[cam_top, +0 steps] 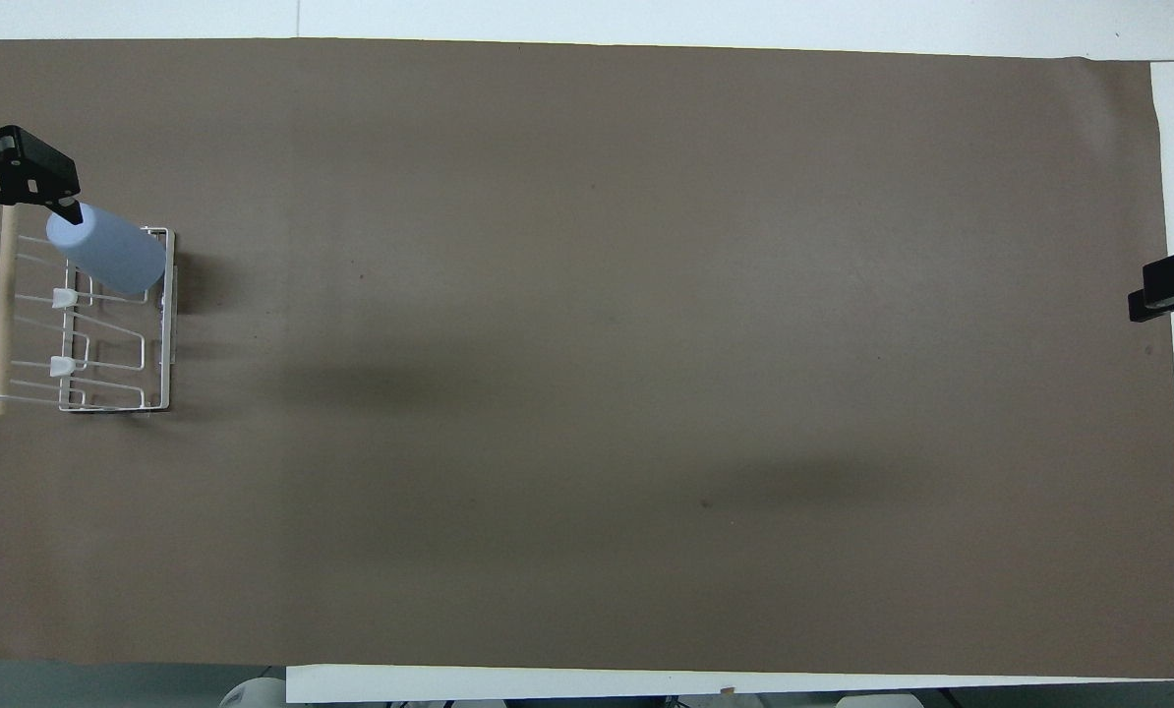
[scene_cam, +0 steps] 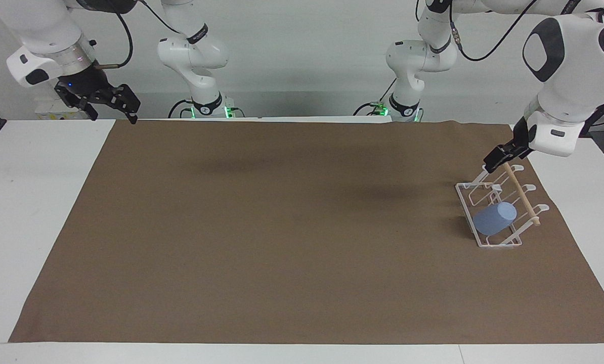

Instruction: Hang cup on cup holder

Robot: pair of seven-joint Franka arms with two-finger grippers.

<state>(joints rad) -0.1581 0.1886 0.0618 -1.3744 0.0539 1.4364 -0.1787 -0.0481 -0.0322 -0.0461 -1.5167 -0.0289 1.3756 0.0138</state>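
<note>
On cup holder (scene_cam: pixel 489 241), cup (scene_cam: pixel 494 219), tilted

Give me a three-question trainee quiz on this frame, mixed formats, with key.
1. True or false: the cup is held by the left gripper.
2. The cup sits on: A) the brown mat, B) the cup holder, C) the white tabletop.
3. Fill in: the right gripper waits at the ____ arm's end of the table.

Key: 1 false, it rests on a prong with no gripper on it; 2 B; 3 right.
</note>
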